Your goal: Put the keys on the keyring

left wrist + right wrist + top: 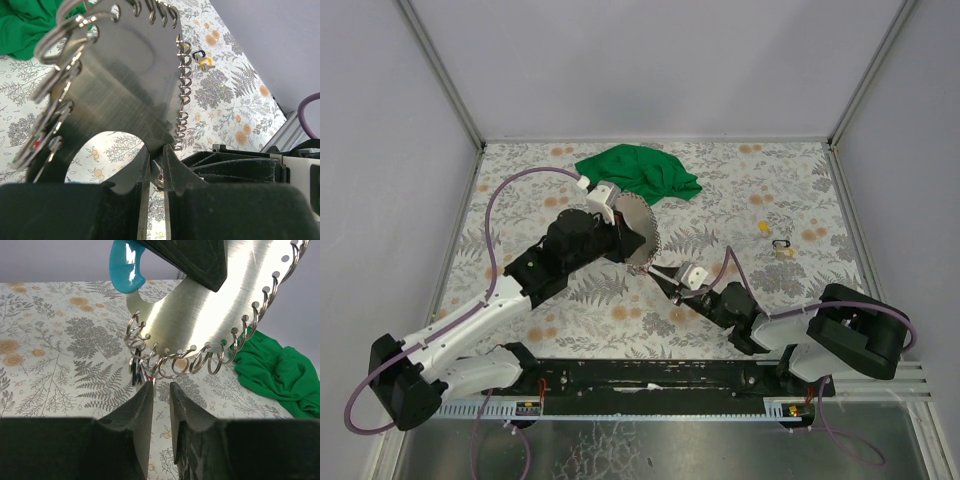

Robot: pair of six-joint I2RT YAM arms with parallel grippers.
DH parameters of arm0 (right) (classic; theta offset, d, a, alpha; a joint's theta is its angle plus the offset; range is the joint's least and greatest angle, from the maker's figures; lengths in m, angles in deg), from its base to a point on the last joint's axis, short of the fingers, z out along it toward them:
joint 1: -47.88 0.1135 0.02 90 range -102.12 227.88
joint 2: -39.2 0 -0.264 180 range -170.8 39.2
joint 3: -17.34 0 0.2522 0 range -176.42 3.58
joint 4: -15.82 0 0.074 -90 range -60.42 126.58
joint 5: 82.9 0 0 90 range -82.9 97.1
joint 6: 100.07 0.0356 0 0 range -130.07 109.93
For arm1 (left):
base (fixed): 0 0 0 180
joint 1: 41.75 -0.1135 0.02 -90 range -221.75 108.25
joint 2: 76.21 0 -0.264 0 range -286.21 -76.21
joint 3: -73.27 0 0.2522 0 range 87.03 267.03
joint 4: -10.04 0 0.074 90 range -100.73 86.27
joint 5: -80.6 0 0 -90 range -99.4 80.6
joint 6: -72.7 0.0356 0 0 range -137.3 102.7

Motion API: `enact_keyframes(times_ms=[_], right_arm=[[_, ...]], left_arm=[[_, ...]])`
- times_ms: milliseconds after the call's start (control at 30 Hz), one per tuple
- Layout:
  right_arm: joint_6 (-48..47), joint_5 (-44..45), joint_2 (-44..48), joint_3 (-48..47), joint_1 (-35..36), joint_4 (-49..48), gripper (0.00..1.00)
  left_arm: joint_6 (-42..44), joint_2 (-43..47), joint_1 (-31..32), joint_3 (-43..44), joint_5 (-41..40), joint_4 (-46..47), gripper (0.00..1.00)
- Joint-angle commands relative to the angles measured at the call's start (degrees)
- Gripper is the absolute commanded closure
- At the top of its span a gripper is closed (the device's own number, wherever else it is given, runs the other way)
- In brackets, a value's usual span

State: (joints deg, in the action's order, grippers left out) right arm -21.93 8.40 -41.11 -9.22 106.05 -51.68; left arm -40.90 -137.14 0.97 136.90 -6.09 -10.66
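Clamps ring-edged metal plate (125, 75) tight in left gripper (157, 150). Holds right gripper (160, 385) narrowly parted just near of keyring (135, 337), red-tagged key (138, 371) at fingertip; cannot tell whether gripped.

Upright shiny crescent keyring (200, 315) rimmed with wire loops, a thin red-marked key (136, 369) at its lower loops

You get even, diffuse overhead light on the counter (790, 200), with only soft shadows under the arms. In the right wrist view the metal disc (210, 305) glares almost white. Up close, the left end effector's fingers (182, 175) and the right end effector's fingers (132, 422) are dark, blurred masses.
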Motion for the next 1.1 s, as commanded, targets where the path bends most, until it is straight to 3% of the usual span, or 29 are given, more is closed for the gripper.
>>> enact_keyframes(times_ms=[0, 667, 1067], right_arm=[[-2.5, 3.8, -1.2, -2.2, 1.2, -7.7, 0.73], [-3.4, 5.7, -2.9, -2.4, 2.3, -11.5, 0.61], [-3.6, 11.2, -2.4, 0.3, 2.4, -14.6, 0.66]], left_arm=[[-0.8, 1.5, 0.4, 0.5, -0.5, 5.2, 1.00], [-2.5, 2.0, 0.8, -0.4, -0.4, 5.3, 1.00], [-1.6, 2.6, 0.8, -0.1, -1.6, 4.1, 1.00]])
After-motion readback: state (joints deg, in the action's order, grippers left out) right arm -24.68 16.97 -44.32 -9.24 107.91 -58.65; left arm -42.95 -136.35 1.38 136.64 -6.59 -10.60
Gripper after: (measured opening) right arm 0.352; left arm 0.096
